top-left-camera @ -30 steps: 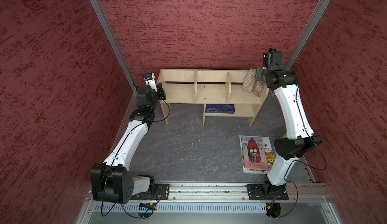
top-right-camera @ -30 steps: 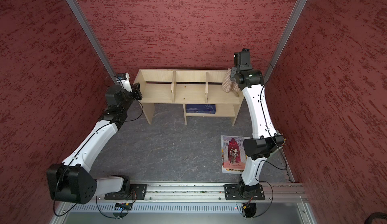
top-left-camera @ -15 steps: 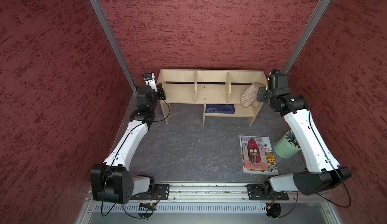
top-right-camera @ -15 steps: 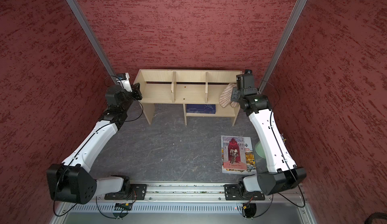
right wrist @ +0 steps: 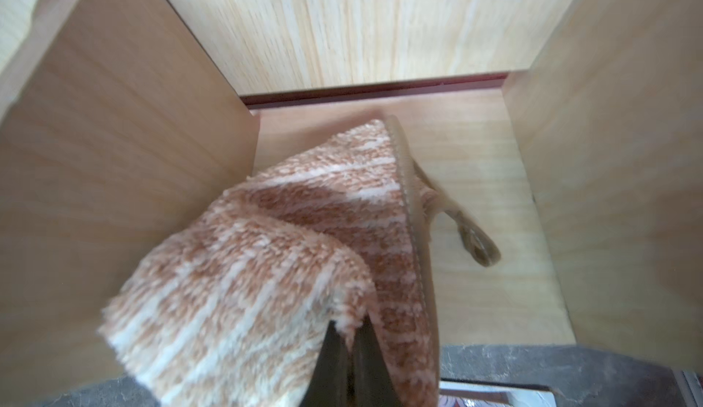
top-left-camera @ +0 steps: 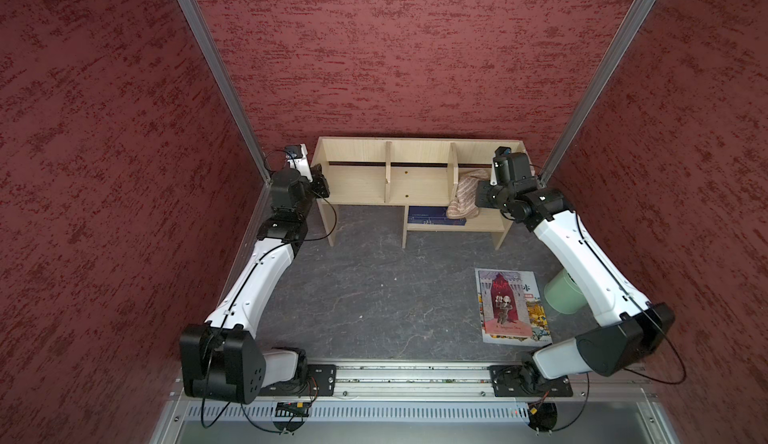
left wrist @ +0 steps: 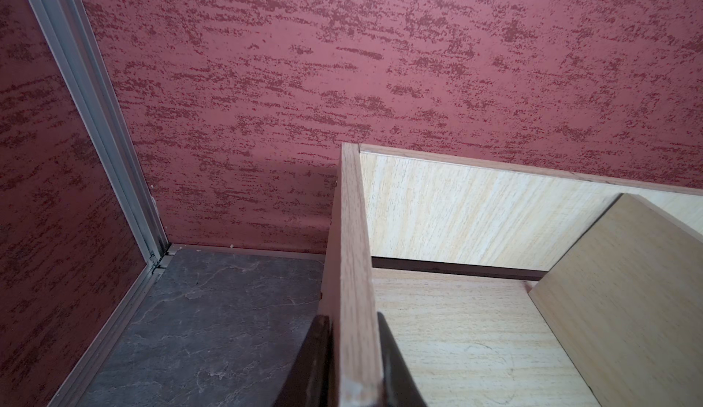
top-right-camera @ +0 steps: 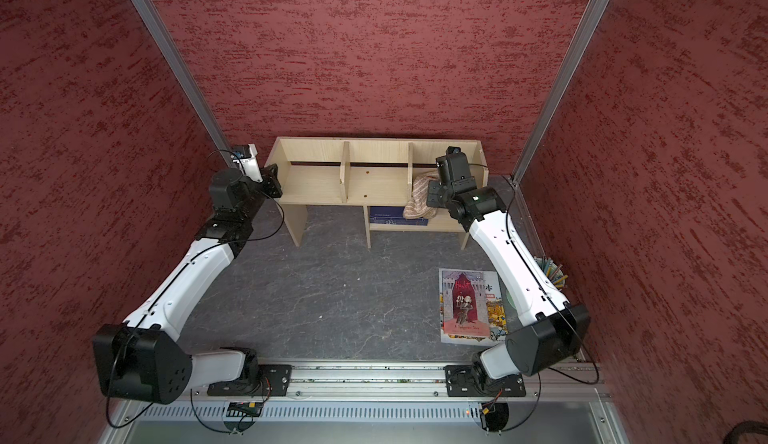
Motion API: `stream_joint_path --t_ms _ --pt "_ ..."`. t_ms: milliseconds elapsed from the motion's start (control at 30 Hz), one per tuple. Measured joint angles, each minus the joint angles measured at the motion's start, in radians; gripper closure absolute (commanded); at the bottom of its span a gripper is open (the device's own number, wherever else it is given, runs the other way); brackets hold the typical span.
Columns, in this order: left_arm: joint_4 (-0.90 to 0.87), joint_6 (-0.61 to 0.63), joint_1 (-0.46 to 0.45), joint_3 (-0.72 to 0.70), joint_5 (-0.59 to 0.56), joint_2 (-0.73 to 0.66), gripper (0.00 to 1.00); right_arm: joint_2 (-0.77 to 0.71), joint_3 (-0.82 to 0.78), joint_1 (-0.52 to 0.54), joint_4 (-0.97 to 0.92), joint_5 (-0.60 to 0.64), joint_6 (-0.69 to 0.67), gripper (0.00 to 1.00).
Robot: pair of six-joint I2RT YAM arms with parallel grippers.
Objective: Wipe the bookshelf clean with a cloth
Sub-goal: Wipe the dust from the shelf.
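**Mid-wipe status check**

My right hand [right wrist: 348, 332] is pinched tight on the cloth [right wrist: 266, 272], which lies in the bookshelf's [top-left-camera: 361, 180] right compartment [right wrist: 475, 180] and drapes over its front edge. My left hand [left wrist: 352, 332] is clamped narrow around the left side panel [left wrist: 353, 253].

I'm running a robot test booth here, not a home: red textured panels [top-left-camera: 395, 47] rise behind and beside the bookshelf [top-left-camera: 357, 180], aluminium posts [top-left-camera: 208, 55] join them at the corners, and in front of it two arms [top-left-camera: 262, 276] bolt to a metal rail [top-left-camera: 407, 377].
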Motion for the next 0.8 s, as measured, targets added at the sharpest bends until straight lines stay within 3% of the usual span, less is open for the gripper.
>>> stream_joint_path --t_ms 267,500,800 --pt "0.000 0.000 0.000 0.000 0.001 0.000 1.00 0.200 0.248 -0.030 -0.008 -0.011 0.001 1.00" --pt "0.001 0.000 0.000 0.000 0.001 0.000 1.00 0.116 0.049 -0.028 0.014 0.014 -0.002 1.00" --pt "0.002 0.000 0.000 0.000 0.000 0.001 1.00 0.063 0.039 -0.034 -0.053 0.174 -0.063 1.00"
